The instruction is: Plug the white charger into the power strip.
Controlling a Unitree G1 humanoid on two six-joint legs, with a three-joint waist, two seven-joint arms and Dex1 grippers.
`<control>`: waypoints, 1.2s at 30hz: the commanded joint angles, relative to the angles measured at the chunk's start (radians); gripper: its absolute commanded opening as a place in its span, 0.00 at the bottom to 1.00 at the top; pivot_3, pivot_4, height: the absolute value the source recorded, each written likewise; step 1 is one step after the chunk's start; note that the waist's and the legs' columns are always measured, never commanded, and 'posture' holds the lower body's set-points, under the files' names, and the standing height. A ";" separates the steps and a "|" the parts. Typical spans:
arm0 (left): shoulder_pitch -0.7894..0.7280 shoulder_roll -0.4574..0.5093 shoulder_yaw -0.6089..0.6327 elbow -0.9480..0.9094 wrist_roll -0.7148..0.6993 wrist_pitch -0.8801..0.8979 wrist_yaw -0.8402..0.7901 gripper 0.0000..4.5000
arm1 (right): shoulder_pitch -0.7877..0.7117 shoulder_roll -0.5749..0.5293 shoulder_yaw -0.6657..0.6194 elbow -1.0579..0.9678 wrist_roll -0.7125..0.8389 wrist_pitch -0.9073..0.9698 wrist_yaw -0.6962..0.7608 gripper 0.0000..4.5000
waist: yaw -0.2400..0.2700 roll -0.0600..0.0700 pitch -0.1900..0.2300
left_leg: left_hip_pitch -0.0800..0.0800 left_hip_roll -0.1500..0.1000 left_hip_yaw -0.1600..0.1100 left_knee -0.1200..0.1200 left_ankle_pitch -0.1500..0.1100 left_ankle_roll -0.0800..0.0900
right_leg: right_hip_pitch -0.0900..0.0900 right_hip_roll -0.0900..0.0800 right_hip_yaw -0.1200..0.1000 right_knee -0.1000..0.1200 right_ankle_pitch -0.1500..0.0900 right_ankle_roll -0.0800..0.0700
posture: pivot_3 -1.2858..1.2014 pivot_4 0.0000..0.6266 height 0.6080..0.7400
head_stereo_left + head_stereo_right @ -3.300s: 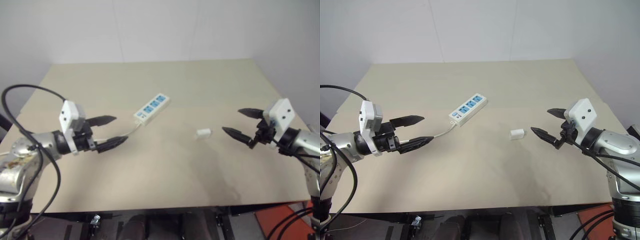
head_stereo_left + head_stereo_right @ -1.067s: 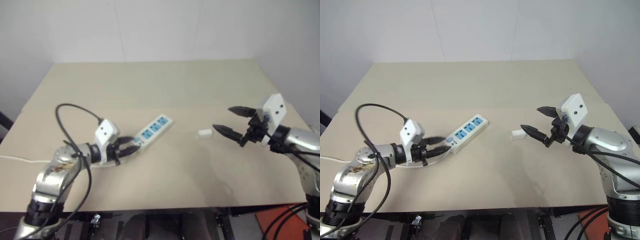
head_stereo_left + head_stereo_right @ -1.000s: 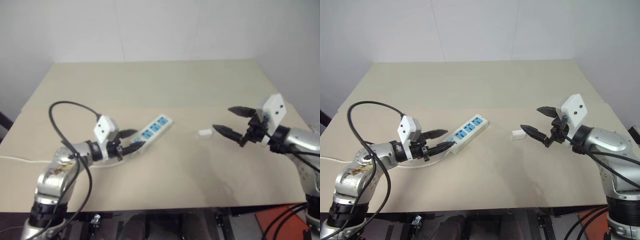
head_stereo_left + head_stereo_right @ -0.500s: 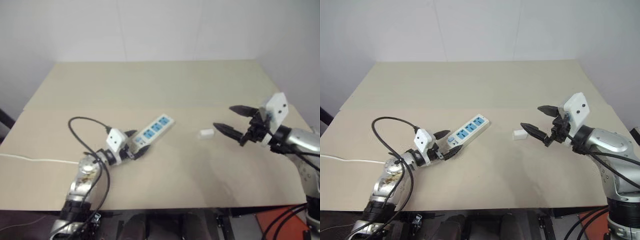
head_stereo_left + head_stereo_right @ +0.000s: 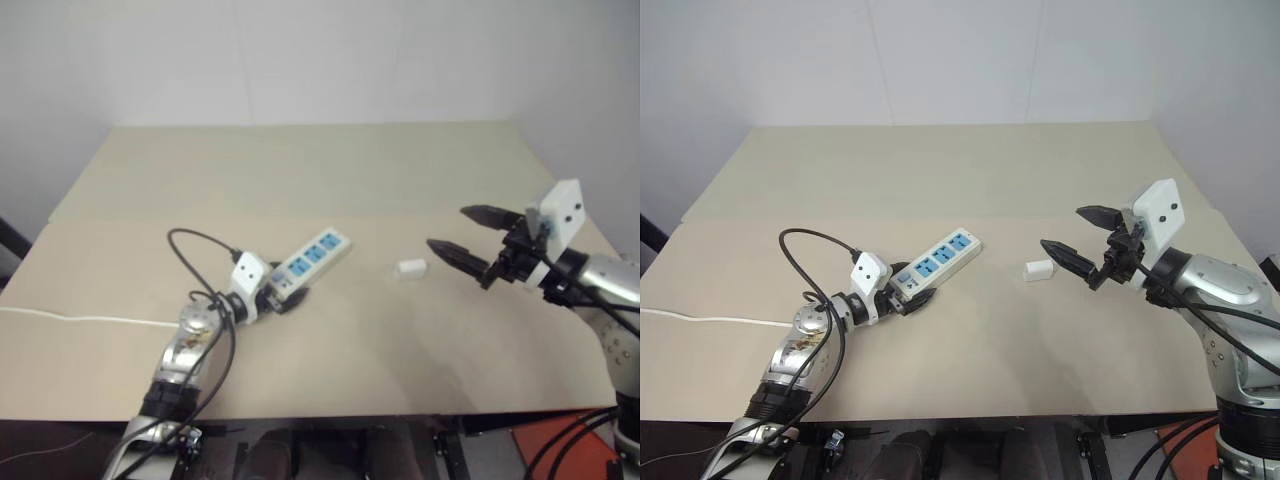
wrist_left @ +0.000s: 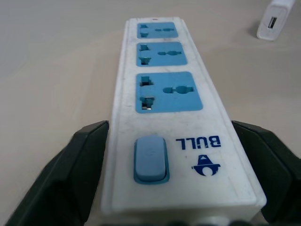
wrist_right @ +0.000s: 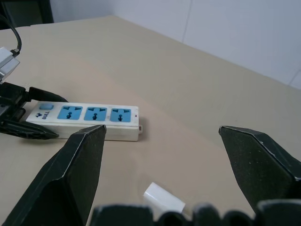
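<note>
**Left wrist view: strip between my fingers, charger waiting**

My left gripper [image 5: 908, 299] is down at the switch end of the power strip [image 5: 938, 261], one black finger along each long side. The fingers [image 6: 70, 174] look touching or very near the casing; I cannot tell whether they press it, so I would not call it a firm pinch yet. The strip lies flat on the table [image 5: 940, 170], its three blue sockets running away from me toward the white charger [image 5: 1038, 269], which lies on its own well apart from the strip's far end.

My right gripper [image 5: 1088, 245] hovers well above the table, to the right of the charger, with its jaws spread wide and nothing between them.

As I judge it, the step in hand is steadying the strip. To do that well I should close evenly on both sides so the strip does not skid or twist, stay clear of the switch and the nearest socket, and keep it flat. Then the right can come down squarely over the charger.
</note>
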 commanded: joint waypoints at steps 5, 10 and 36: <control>0.011 -0.024 -0.029 -0.002 -0.017 0.041 -0.029 0.74 | -0.047 -0.020 -0.013 -0.011 0.005 -0.007 0.004 1.00 | 0.002 0.001 -0.001 | 0.000 0.000 0.000 0.000 0.000 0.000 | 0.000 0.000 0.000 0.000 0.000 0.000 | 0.52 0.24 1.00; -0.034 0.039 -0.040 -0.019 -0.042 -0.019 -0.169 0.74 | -0.106 -0.031 0.060 0.057 -0.045 -0.037 0.041 1.00 | 0.000 0.001 -0.001 | 0.000 0.000 0.000 0.000 0.000 0.000 | 0.000 0.000 0.000 -0.001 0.000 0.000 | 0.52 0.24 1.00; -0.046 0.171 -0.142 0.144 -0.013 -0.314 -0.612 0.74 | -0.490 -0.058 0.613 0.457 -0.504 -0.047 0.378 1.00 | -0.016 0.001 -0.001 | -0.006 0.000 -0.001 0.001 -0.001 0.002 | -0.005 0.000 -0.002 -0.002 0.001 -0.001 | 0.52 0.24 1.00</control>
